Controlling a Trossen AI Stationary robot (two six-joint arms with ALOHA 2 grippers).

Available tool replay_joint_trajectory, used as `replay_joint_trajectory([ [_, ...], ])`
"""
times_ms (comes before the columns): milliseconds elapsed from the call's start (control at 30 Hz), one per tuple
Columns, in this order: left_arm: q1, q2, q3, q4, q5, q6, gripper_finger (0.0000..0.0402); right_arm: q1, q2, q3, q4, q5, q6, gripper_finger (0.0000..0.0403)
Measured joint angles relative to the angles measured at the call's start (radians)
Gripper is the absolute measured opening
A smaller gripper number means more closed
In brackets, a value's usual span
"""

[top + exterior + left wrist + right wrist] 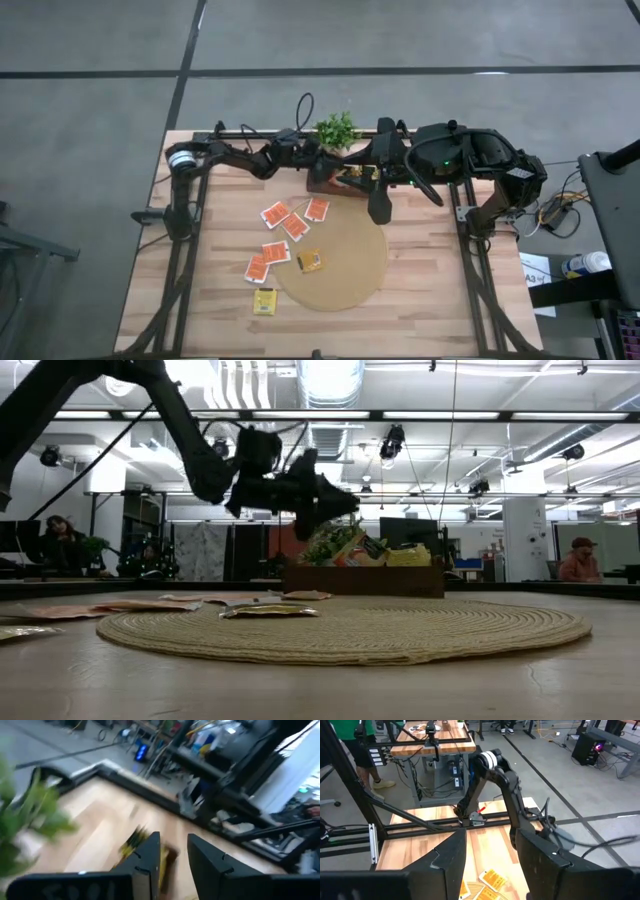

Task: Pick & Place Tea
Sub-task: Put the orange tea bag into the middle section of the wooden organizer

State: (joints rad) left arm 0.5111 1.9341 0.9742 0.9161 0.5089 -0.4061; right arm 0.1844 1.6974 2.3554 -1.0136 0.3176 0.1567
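Orange-red tea packets (295, 226) lie flat on and beside the left part of the round mat. One yellow packet (308, 261) lies on the mat and another (264, 301) on the bare wood near the near edge. More packets stand in a brown wooden box (345, 181) at the mat's far edge; the low view shows this box (365, 579) too. My left gripper (325, 172) hovers above the box's left end, also in the low view (340, 500), open in its wrist view (174, 842), with blurred yellow packets (131, 843) beyond its fingers. My right gripper (377, 205) is raised over the mat's far edge, open (490, 837).
The tan woven mat (350, 280) covers the table's middle. A small green plant (337, 130) stands at the far edge behind the box. Dark frame rails run along the table's left and right sides. Bare wood lies right of the mat. People sit in the room beyond.
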Motion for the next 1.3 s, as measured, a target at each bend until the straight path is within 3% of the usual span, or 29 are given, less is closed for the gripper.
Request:
replay_joint_trajectory([
  [167,0.0,-0.116,-0.002,-0.093,0.043,0.051,0.008,0.0,0.0,0.0,-0.009,0.0,-0.005,0.0166],
  [333,0.0,-0.267,-0.035,-0.191,0.048,0.087,0.0014,-0.003,0.0,0.0,-0.032,0.0,-0.026,0.0166],
  [400,-0.004,-0.333,-0.044,-0.211,0.048,0.071,0.0005,-0.005,0.0,0.0,-0.046,0.009,-0.025,0.0166],
  [833,-0.032,-0.78,-0.154,-0.294,0.043,0.018,0.0001,-0.099,0.008,-0.022,-0.267,0.025,0.033,0.0166],
  [1300,-0.069,-1.08,-0.275,-0.359,0.044,0.0,0.0,-0.31,0.008,-0.273,-0.253,-0.068,0.019,0.0166],
])
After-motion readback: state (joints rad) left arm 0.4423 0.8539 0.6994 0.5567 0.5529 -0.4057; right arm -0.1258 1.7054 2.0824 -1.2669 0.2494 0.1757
